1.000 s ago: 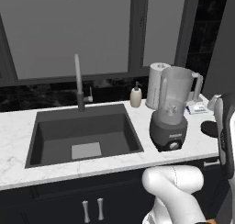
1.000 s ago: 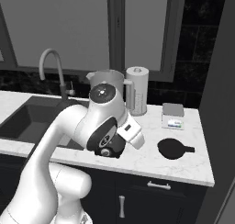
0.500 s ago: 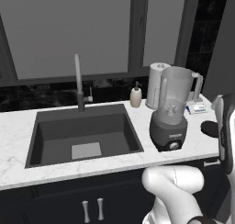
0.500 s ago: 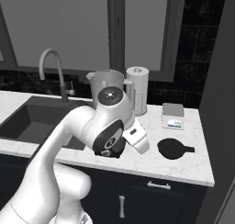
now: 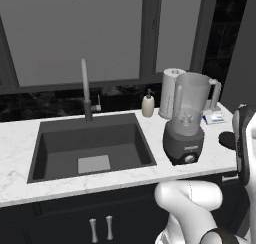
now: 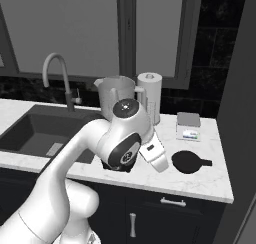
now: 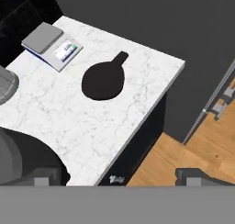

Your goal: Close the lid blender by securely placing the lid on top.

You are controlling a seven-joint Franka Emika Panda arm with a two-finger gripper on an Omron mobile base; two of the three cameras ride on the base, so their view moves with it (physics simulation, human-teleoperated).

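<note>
— Where's the lid?

— I've got the lid (image 7: pixel 103 80) lying flat on the counter (image 7: pixel 69 122), well right of the blender (image 5: pixel 187 118), near the scale (image 7: pixel 52 45) at the back. Its little tab points toward the counter's far end. The blender jar is open on top, nothing on it yet.

— And your gripper?

— My gripper (image 7: pixel 117 178) is wide open, nothing in it, hanging out over the counter's front edge, short of the lid. In the hand view I see both tips at the bottom, with the lid above and between them.

— How do you plan to take it?

— I'd say bring the hand over the lid first, then drop straight down. It's a thin disc, so I'd straddle the rim or the tab, and close low against the stone. Then lift clear before swinging to the jar, keeping it level so it seats square on the rim.
</note>
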